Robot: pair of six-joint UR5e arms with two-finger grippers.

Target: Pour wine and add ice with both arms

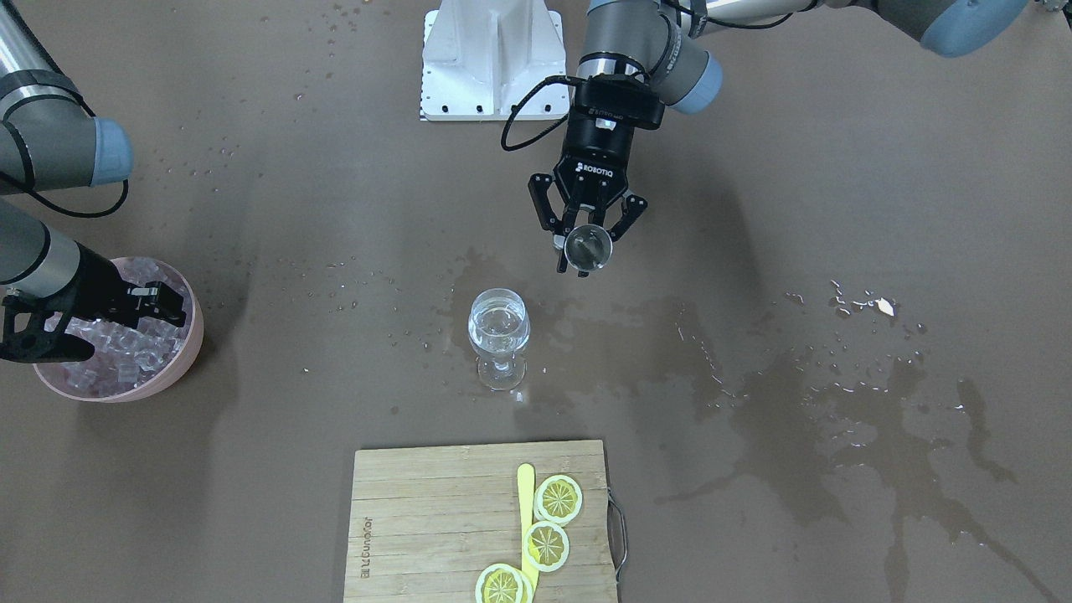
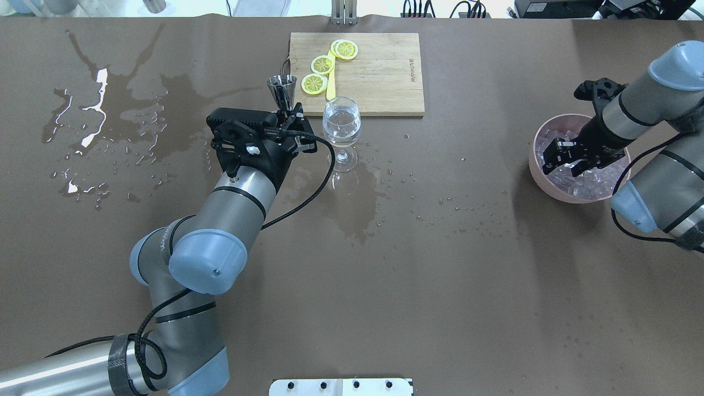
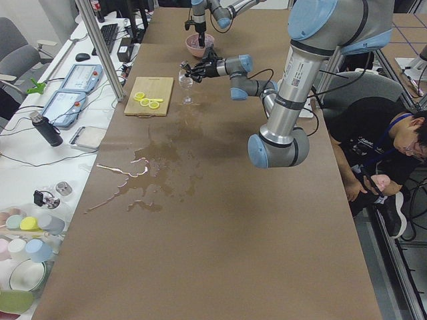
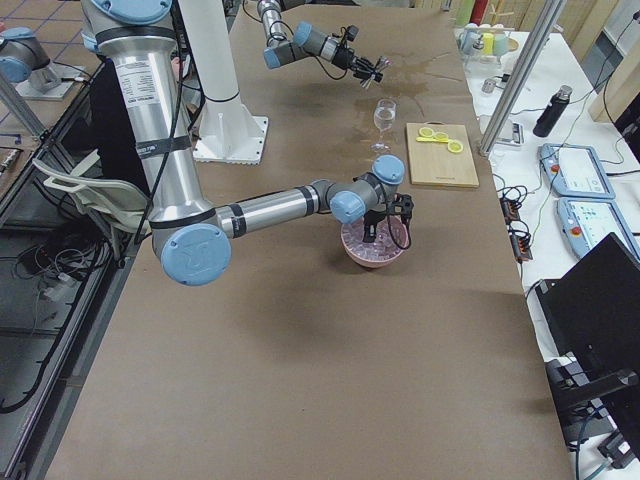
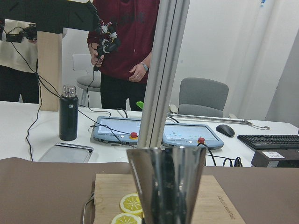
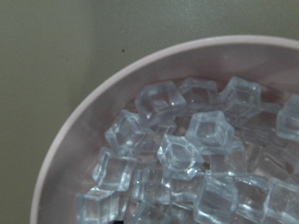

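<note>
My left gripper (image 1: 584, 255) is shut on a small metal jigger (image 1: 587, 247) and holds it upright above the table, just behind the wine glass (image 1: 499, 328). The jigger fills the low middle of the left wrist view (image 5: 166, 186). The glass stands upright with a small measure of clear wine (image 2: 341, 122) in its bowl. My right gripper (image 1: 159, 306) reaches down into a pink bowl (image 1: 188, 347) heaped with clear ice cubes (image 6: 180, 154). Its fingers look apart among the cubes, holding nothing that I can see.
A wooden cutting board (image 1: 435, 511) with lemon slices (image 1: 559, 498) and a yellow stick lies in front of the glass. Dark wet spill patches (image 1: 837, 419) spread over the brown table on my left side. A white bracket (image 1: 491, 59) stands at the robot's base.
</note>
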